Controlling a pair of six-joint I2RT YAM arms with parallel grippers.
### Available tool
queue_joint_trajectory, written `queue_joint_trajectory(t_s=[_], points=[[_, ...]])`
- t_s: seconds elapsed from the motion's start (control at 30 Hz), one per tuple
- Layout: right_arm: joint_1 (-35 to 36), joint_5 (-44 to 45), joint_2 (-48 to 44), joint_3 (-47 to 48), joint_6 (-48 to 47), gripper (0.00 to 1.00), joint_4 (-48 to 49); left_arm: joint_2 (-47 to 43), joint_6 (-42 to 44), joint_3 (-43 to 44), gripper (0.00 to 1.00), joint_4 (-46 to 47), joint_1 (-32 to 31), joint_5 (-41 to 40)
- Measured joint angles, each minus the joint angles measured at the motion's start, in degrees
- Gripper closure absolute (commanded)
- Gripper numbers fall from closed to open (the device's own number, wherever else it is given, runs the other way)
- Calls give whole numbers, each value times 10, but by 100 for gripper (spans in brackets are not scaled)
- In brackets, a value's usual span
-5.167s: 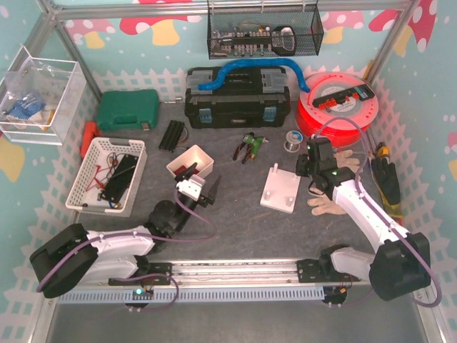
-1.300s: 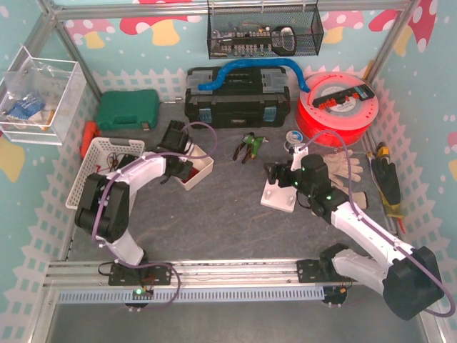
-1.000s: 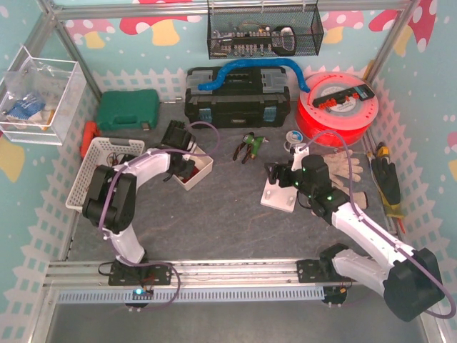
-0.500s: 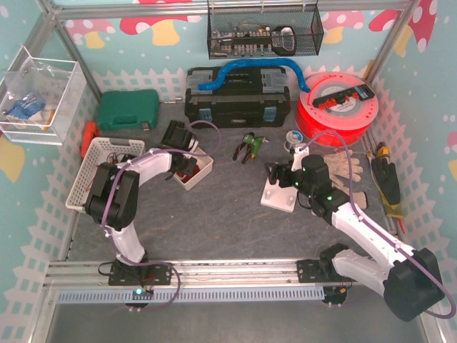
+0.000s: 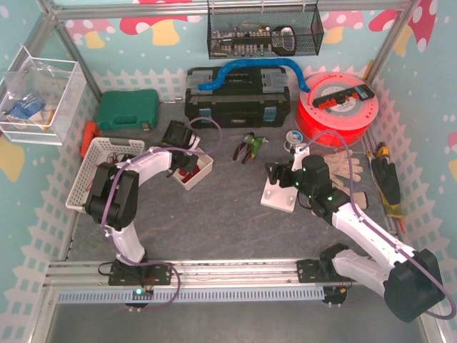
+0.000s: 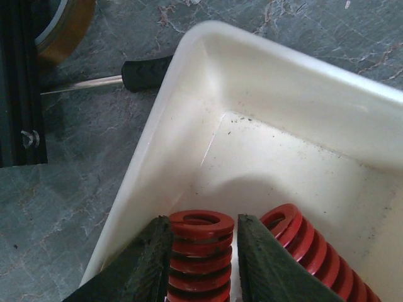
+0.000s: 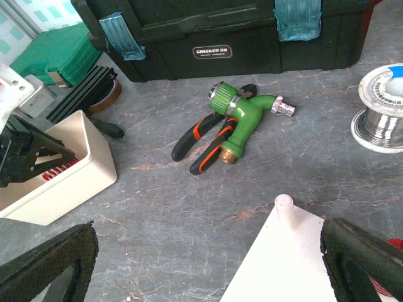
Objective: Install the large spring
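Note:
In the left wrist view, a thick red coil, the large spring [image 6: 200, 251], stands upright in the near corner of a white bin [image 6: 264, 63]. My left gripper [image 6: 203, 221] is partly open around it, one dark finger on each side. A second red spring [image 6: 308, 251] lies tilted just to its right. From above, the left gripper [image 5: 187, 166] reaches down into the bin [image 5: 203, 171]. My right gripper [image 7: 208, 264] is open, hovering over the corner of a white peg plate [image 7: 296, 264] with an upright peg [image 7: 284, 202]. In the top view the right gripper [image 5: 275, 174] is at the peg plate's [image 5: 280, 191] far-left corner.
Orange-handled pliers and a green hose nozzle [image 7: 245, 119] lie between bin and plate. Behind are a black toolbox [image 5: 237, 100], solder spool [image 7: 384, 119] and red filament reel [image 5: 339, 107]. A white basket [image 5: 107, 175] is to the left, with gloves [image 5: 343, 168] to the right. A screwdriver [image 6: 126, 75] lies beside the bin.
The left arm has come down to the bin and its wrist has settled inside it. The right gripper has come left over the peg plate and has held still since.

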Motion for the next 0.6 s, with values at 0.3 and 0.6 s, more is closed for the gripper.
queue_joint_trajectory(t_s=[0.3,0.6], points=[[0,2,-10,0,-1,4,0,-18,1,-19,57,7,1,-4],[0,7,-10,0,-1,4,0,-21,-4,-39,55,-7,8,-4]])
